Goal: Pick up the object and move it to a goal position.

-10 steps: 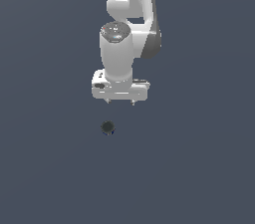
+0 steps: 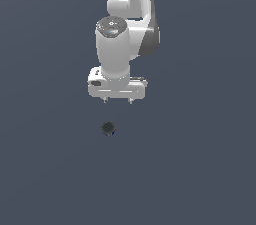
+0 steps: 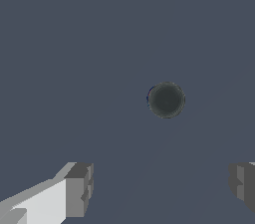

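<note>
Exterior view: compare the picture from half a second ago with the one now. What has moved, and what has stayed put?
The gripper has shifted slightly toward the exterior view's left and a little higher, closing in on the puck. Nothing was grasped or released: the fingers are spread wide with the puck clear of them. The puck lies in the same spot on the floor.

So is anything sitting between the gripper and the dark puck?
Nothing: in the exterior view only bare grey floor separates the open gripper from the puck; the wrist view shows the same.
</note>
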{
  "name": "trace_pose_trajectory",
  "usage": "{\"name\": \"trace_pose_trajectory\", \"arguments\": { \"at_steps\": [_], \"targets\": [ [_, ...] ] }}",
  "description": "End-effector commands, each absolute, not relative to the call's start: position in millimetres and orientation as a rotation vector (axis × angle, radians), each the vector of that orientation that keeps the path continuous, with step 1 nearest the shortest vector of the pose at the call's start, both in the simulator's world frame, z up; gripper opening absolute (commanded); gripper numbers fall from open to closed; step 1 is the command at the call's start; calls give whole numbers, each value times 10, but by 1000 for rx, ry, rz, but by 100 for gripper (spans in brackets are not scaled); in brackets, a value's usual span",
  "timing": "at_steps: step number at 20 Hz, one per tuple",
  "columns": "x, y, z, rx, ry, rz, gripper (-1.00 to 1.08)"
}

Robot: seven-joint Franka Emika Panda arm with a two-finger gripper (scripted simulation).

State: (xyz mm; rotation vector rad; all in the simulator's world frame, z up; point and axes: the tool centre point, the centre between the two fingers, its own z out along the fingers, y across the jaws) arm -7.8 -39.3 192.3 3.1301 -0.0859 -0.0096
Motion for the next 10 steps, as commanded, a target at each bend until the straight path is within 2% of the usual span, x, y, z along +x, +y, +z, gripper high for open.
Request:
{"name": "trace_pose_trajectory", "arguments": {
  "at_steps": [1, 10],
  "targets": [
    [-86, -411, 1960, 3127, -81, -9, 100],
    [-20, -467, 1807, 3129, -124, -8, 100]
  ]
}}
